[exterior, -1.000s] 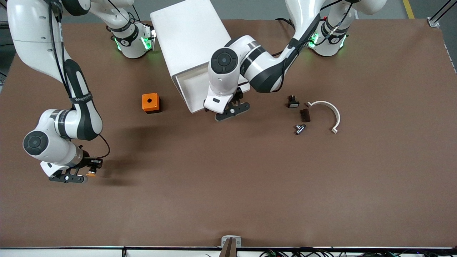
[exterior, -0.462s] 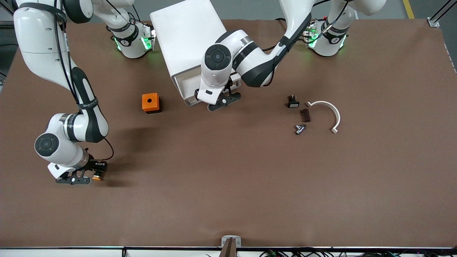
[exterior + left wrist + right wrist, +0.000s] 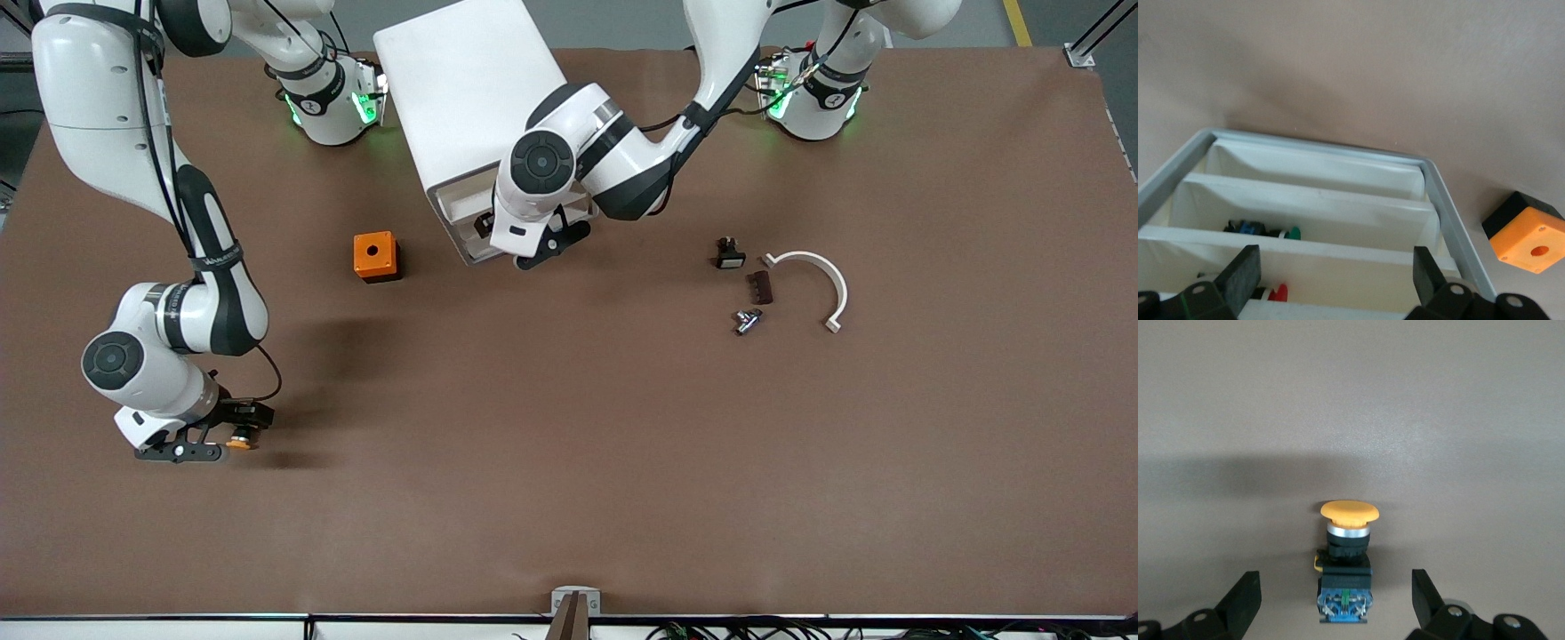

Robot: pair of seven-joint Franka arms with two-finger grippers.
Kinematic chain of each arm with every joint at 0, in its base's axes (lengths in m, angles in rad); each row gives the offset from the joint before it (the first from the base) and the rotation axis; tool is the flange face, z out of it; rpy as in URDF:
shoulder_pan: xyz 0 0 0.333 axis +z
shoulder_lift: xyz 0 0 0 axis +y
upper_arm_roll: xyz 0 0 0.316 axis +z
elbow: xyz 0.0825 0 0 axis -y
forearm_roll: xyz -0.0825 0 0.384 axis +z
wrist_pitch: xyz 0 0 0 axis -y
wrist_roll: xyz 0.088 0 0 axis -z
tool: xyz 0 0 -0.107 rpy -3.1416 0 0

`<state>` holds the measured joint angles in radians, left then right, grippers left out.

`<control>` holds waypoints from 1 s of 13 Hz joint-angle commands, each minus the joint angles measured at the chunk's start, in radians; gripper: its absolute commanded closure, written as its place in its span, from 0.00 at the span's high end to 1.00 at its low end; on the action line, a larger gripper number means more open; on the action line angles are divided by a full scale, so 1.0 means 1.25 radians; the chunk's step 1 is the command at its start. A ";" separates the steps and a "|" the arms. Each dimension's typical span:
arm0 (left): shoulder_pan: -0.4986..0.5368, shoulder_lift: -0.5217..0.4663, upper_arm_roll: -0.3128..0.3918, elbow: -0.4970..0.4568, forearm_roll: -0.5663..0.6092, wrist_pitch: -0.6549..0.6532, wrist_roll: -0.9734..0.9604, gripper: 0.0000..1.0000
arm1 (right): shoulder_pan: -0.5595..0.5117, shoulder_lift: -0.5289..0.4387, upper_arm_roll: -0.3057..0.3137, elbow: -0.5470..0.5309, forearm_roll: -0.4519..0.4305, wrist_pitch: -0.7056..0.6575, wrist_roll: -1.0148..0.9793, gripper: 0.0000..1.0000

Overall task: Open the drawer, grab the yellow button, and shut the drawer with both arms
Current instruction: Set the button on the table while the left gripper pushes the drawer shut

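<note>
A: Right gripper [image 3: 206,442], low over the table near the front corner at the right arm's end. Fingers spread wide, gripping nothing; in the right wrist view the button [image 3: 1346,570] lies between them, touching neither, apparently resting on the mat.

B: Orange cap, black body, blue rear end?

A: Yes. It shows in the front view too [image 3: 237,441], just beside the fingers. So I judge the take step done and the part set down.

B: Farther back?

A: Mid-table, the orange box [image 3: 375,256], untouched. Toward the left arm's end, a few small parts and a white curved piece [image 3: 837,276].

B: And the drawer?

A: Near the back edge, the cabinet [image 3: 467,80]. Left gripper [image 3: 542,249] at its front, fingers wide apart, holding nothing. The drawer [image 3: 464,206] is still well open; several compartments are exposed. Left wrist view shows the drawer's compartments [image 3: 1311,200] with small parts in some.

B: Remaining?

A: Closing the drawer, in my judgement. Little else.
</note>
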<state>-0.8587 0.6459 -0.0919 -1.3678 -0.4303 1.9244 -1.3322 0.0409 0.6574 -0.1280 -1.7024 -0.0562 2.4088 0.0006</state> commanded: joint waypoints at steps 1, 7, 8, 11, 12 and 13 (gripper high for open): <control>-0.009 -0.005 -0.001 -0.016 -0.090 0.002 -0.020 1.00 | -0.009 -0.089 0.015 -0.005 -0.016 -0.115 -0.003 1.00; -0.005 -0.006 0.000 -0.043 -0.194 0.002 -0.020 1.00 | -0.013 -0.310 0.019 0.021 -0.003 -0.427 -0.002 1.00; -0.005 -0.006 0.000 -0.045 -0.194 0.002 -0.020 1.00 | -0.014 -0.342 0.019 0.032 -0.003 -0.483 -0.003 1.00; -0.003 -0.014 0.003 -0.045 -0.179 0.002 -0.003 1.00 | -0.014 -0.410 0.018 0.054 0.020 -0.593 -0.002 1.00; 0.002 -0.016 0.005 -0.043 -0.158 0.003 0.001 1.00 | -0.014 -0.422 0.018 0.056 0.036 -0.606 -0.002 1.00; 0.005 -0.026 0.007 -0.042 -0.125 0.003 0.001 1.00 | -0.013 -0.425 0.017 0.057 0.046 -0.613 -0.002 1.00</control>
<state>-0.8519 0.6493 -0.0844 -1.4098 -0.6223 1.9256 -1.3285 0.0411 0.1388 -0.1226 -1.6300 -0.0323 1.6632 0.0003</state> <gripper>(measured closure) 0.000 0.000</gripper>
